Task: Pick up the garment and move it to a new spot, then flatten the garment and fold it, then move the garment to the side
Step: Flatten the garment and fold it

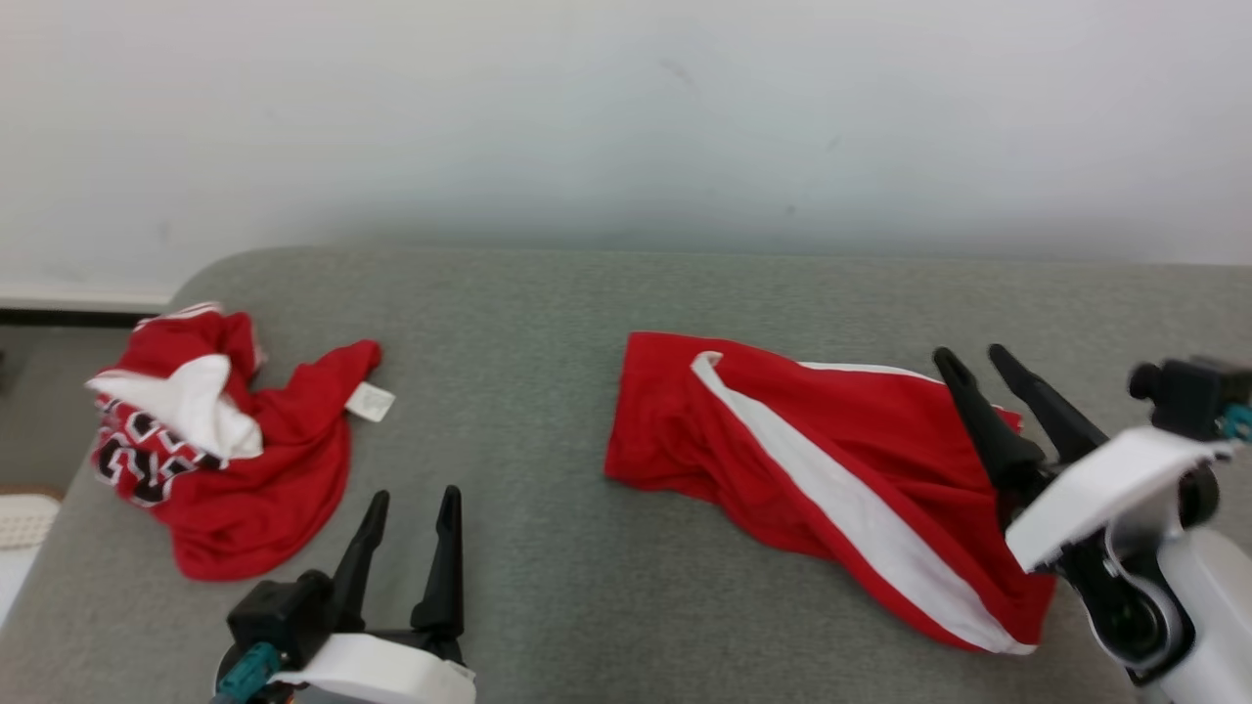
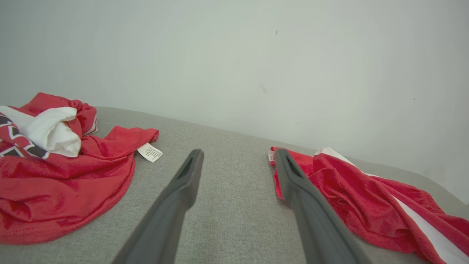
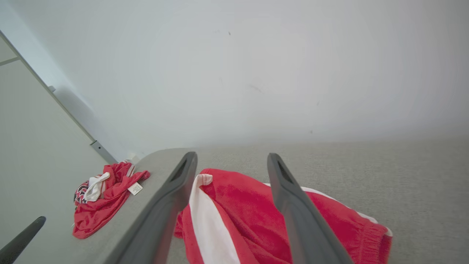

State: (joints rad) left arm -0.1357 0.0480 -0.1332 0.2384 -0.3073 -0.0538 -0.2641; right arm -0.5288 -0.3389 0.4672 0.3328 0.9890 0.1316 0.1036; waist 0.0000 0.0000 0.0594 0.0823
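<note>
Red shorts (image 1: 822, 469) with a white side stripe lie rumpled on the grey surface (image 1: 528, 323), not yet flat. Right gripper (image 1: 971, 354) hangs over the shorts' right end, fingers spread wide, holding nothing; likely posed to take an edge for flattening. Left gripper (image 1: 416, 495), left of the shorts over bare surface, is equally wide and empty. Crumpled red jersey (image 1: 245, 489) lies well left of the shorts, probably too far off to hinder spreading.
</note>
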